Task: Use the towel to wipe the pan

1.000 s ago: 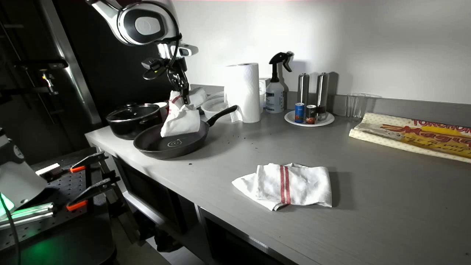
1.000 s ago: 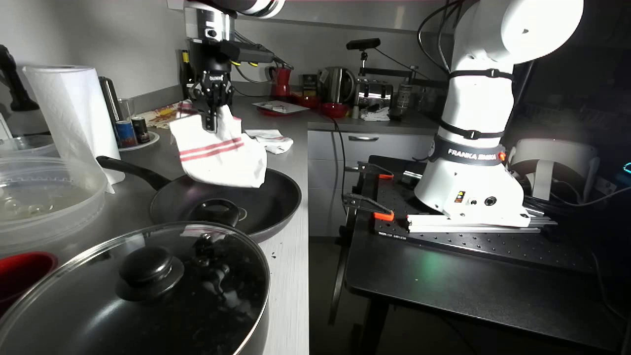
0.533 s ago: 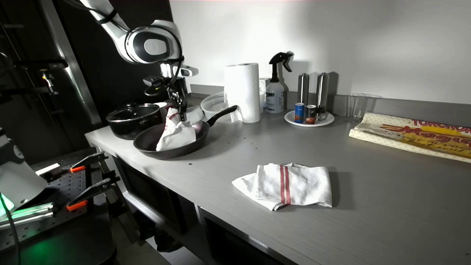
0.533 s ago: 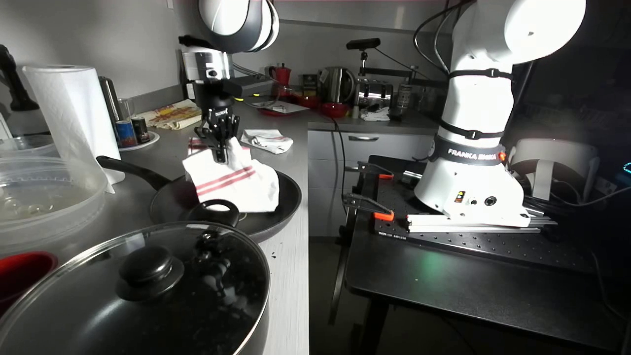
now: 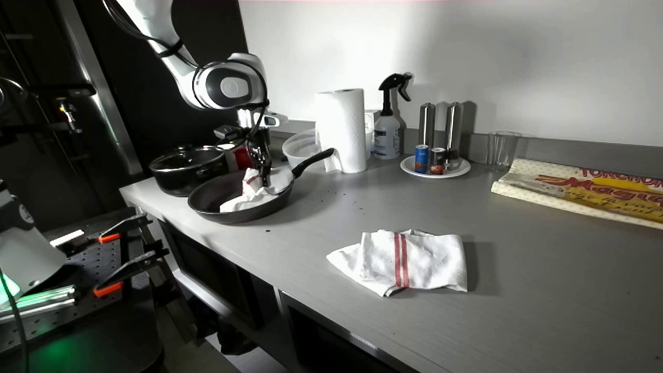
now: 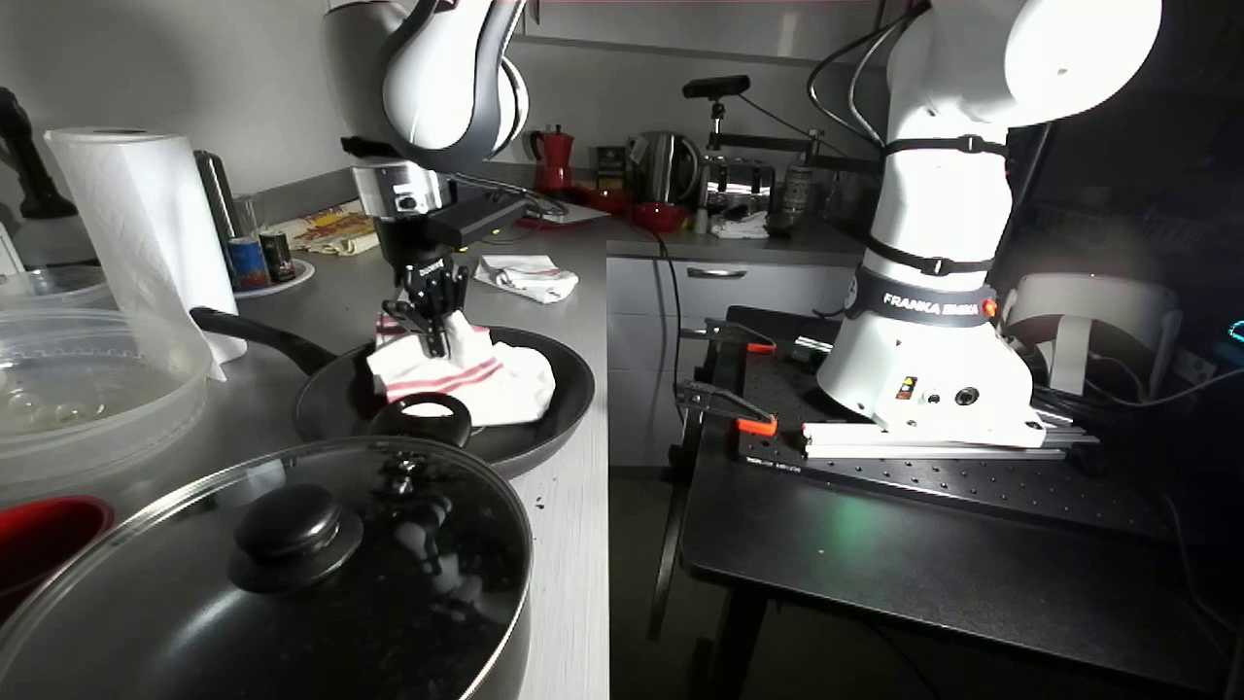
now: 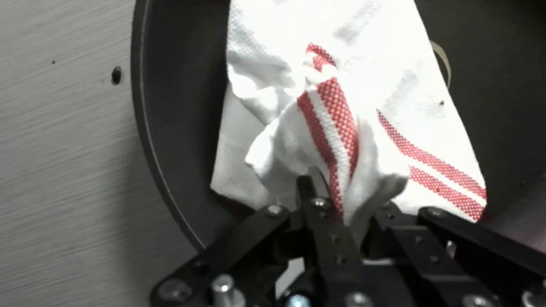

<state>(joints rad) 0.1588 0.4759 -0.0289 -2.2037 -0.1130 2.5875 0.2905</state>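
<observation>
A black frying pan [image 5: 214,196] stands near the counter edge with its handle toward the paper roll. It also shows in the other views [image 6: 556,428] [image 7: 181,123]. A white towel with red stripes [image 5: 243,202] [image 6: 515,384] [image 7: 375,55] lies bunched and partly spread inside the pan, touching its bottom. My gripper [image 5: 265,180] [image 6: 435,345] [image 7: 341,198] points down over the pan, shut on a pinched fold of this towel. The cloth hides one fingertip in the wrist view. A second folded striped towel [image 5: 430,261] [image 6: 530,279] lies apart on the counter.
A lidded black pot [image 5: 187,168] [image 6: 243,622] stands right beside the pan. A paper roll [image 5: 343,132], a clear plastic tub [image 6: 97,423] and a spray bottle [image 5: 387,137] stand near the pan's handle. A white plate [image 5: 414,168] holds cans and metal grinders.
My gripper has moved down toward the pan with the towel. The towel hung above the pan, then touched down, and is now lower and more bunched on the pan's bottom.
</observation>
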